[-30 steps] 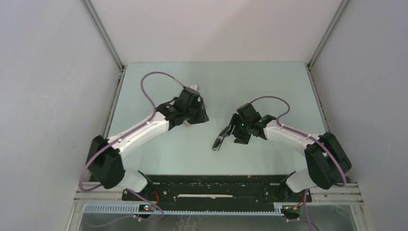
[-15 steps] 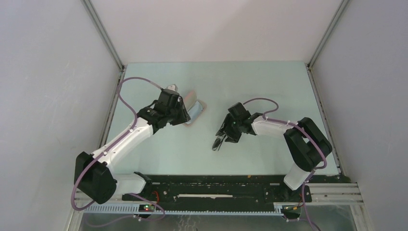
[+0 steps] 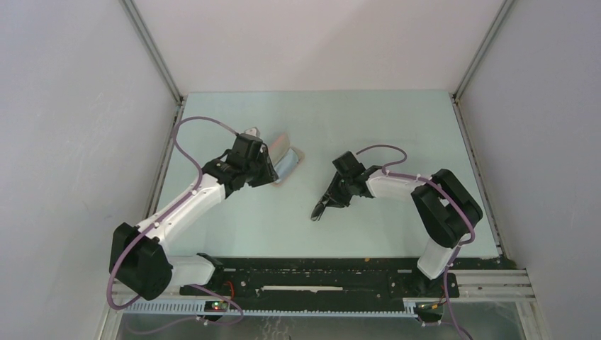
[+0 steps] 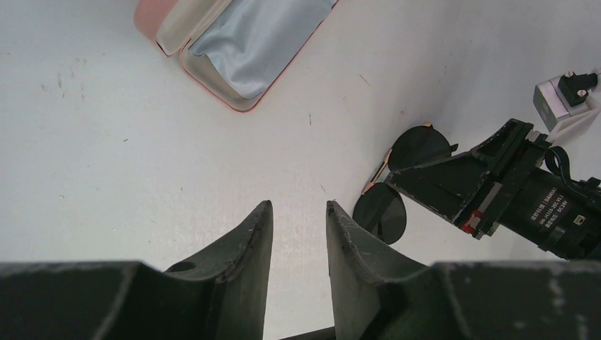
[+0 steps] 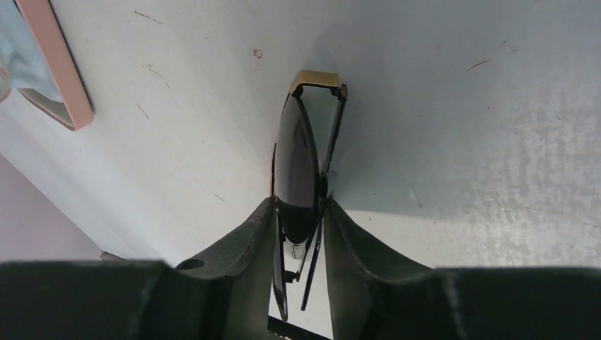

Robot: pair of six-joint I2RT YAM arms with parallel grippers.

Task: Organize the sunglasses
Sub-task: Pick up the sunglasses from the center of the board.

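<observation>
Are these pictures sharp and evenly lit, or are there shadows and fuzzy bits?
Right wrist view: the sunglasses are crisp, with a broad soft shadow on the table beside them. Left wrist view: the left gripper looms large and dark at the bottom edge. Top view: light is even, without glare.
</observation>
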